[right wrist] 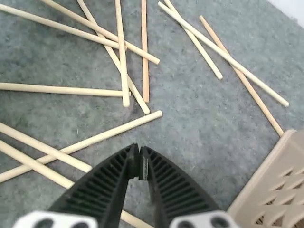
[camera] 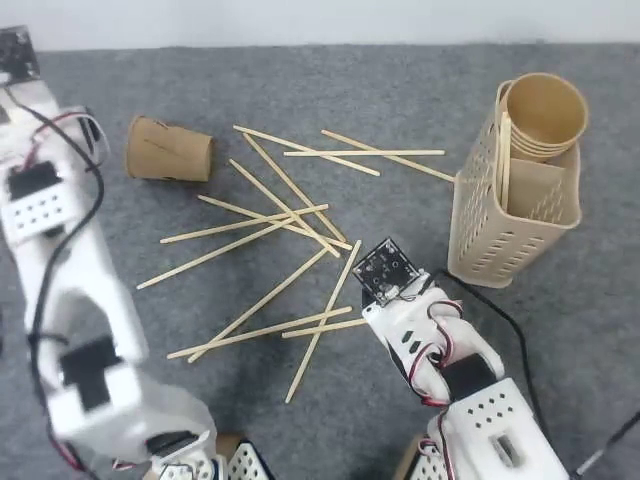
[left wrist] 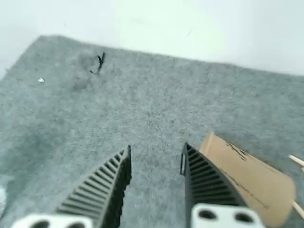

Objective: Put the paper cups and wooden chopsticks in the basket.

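Left hand (left wrist: 156,156), partly open and empty, sits beside a tipped paper cup (left wrist: 249,175). Right hand (right wrist: 141,154), pinched closed, seemingly empty, hovers over scattered chopsticks (right wrist: 95,140) near the basket (camera: 500,245) holding stacked cups (camera: 543,112).

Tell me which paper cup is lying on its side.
The lone cup on the grey mat, beside the left claw. The other cups stand upright, stacked inside the basket.

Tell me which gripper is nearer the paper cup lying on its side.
Left. The left gripper sits just beside the cup, jaws open; the right gripper is away among the chopsticks by the basket, jaws shut.
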Controlling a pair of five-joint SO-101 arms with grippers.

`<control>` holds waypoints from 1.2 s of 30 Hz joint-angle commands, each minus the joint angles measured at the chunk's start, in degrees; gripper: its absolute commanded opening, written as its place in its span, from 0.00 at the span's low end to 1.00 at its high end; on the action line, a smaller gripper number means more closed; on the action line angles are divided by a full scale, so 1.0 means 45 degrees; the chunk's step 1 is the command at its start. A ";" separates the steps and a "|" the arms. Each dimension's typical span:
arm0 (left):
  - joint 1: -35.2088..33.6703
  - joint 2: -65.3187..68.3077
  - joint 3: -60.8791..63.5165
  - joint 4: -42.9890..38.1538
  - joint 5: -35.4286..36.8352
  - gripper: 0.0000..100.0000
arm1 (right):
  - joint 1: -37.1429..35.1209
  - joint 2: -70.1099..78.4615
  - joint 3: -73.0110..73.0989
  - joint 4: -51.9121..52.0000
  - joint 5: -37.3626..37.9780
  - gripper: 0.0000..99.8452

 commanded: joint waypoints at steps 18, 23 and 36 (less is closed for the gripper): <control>0.0098 1.4476 -1.9038 0.4923 0.1895 0.17 | -0.0010 -0.0186 0.0371 -0.1143 -0.0020 0.01; 0.0723 1.6703 -2.1929 0.5900 0.1895 0.17 | 0.0049 -0.0186 0.0430 -0.1162 0.0371 0.01; 0.3321 1.5258 -2.2574 1.1292 0.1915 0.17 | 0.0029 -0.0225 0.0527 -0.1201 0.0645 0.01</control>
